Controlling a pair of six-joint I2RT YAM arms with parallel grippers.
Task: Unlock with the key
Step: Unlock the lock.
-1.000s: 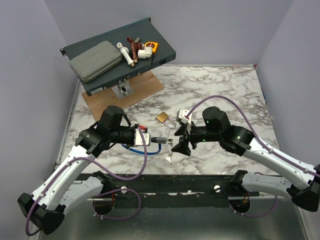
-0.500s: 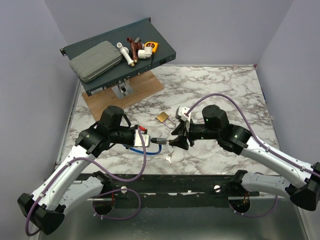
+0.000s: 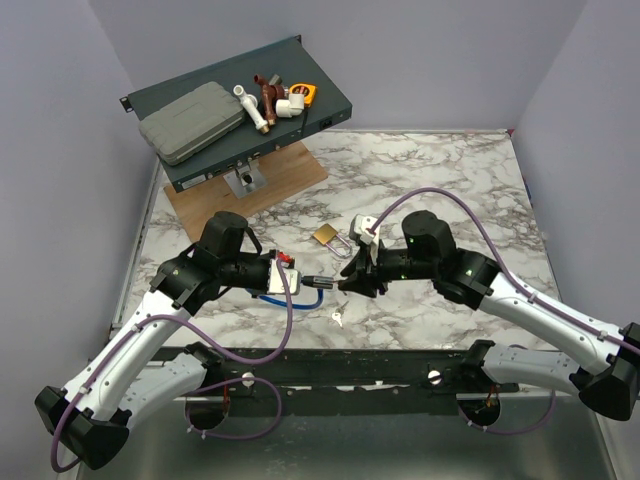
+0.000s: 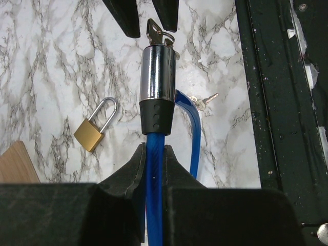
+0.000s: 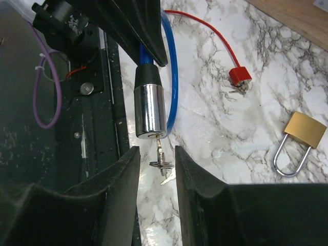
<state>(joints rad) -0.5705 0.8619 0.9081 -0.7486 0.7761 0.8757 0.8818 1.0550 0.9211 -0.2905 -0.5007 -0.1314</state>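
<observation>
ok, quick status for you. your left pincer point(image 4: 152, 156) is clamped tight on the blue cable point(image 4: 152, 205) of a cable lock, right behind the black collar point(image 4: 155, 117). the chrome barrel point(image 4: 159, 72) sticks out past its fingertips and points right, toward your other arm. the rest of the cable loops back down beside it.

the key point(image 4: 156, 32) sits in the end face of that barrel, blade in, bow sticking out. something small hangs off the bow, too small to tell what.

your right pincer point(image 5: 157, 150) is partly open and holding nothing. it has one finger on each side of the key bow. the right wrist view shows a gap on both sides. in the left wrist view one fingertip point(image 4: 166, 13) looks very close to the bow, and i cannot tell if it touches.

in the top view both pincers meet nose to nose over the near middle of the marble surface point(image 3: 450, 170).

other bits:
- a second small key point(image 3: 338, 318) lies flat on the surface, near side of the pincers, just beside the cable loop.
- the brass padlock point(image 3: 325, 236) lies flat on the far side of the pincers, apart from both.
- a red cable lock with keys in it point(image 5: 240, 76) lies on the surface near the left pincer.
</observation>
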